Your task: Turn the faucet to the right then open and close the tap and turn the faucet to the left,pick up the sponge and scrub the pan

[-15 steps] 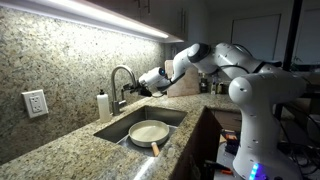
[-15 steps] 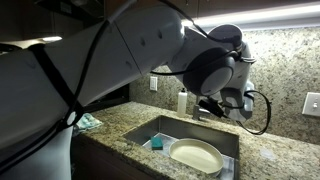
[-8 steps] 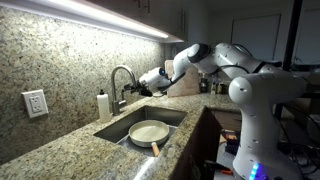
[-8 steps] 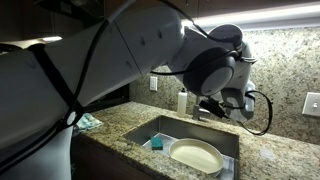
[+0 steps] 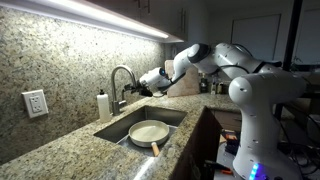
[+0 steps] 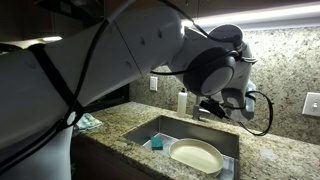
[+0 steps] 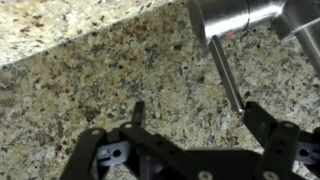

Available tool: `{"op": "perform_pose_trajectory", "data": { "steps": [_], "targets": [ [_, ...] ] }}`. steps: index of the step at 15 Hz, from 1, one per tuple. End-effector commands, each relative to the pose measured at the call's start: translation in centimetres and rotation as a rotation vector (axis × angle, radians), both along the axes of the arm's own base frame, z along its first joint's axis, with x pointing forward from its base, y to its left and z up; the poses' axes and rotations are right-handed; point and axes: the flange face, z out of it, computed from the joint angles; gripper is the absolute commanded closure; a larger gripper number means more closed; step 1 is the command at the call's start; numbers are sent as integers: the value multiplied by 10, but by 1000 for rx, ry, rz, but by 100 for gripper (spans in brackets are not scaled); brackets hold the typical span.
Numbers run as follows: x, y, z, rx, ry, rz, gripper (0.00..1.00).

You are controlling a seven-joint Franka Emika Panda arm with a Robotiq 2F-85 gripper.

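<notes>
Wrist view: jaws wide apart with only granite between them. The gripper (image 7: 194,108) sits low in frame. The tap lever (image 7: 226,70) is a thin rod running down from the metal body at the top toward the right finger. It looks near, but I can't confirm contact.

Exterior view, left to right: white soap bottle (image 5: 103,105), then the faucet (image 5: 122,78) with the open gripper (image 5: 136,90) right beside it, and the pan (image 5: 148,132) below in the sink. The arm (image 5: 215,58) reaches in from the right. In the opposite exterior view the sponge (image 6: 155,143) lies in the sink just left of the pan (image 6: 195,156).

Change over the last second: none. Arm, jaws and objects all sit where they were. My read is a pause at the faucet/tap stage, lining up on the lever. Sponge and pan look untouched, so most of the task remains.
</notes>
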Motion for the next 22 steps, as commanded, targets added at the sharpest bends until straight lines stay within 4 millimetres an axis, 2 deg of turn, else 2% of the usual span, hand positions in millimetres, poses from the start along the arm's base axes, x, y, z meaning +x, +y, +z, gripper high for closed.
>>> {"op": "perform_pose_trajectory", "data": {
  "steps": [1,22],
  "targets": [
    [-2,-4,7,-2,5,-22,0],
    [-2,-9,10,-2,-5,-26,0]
  ]
}}
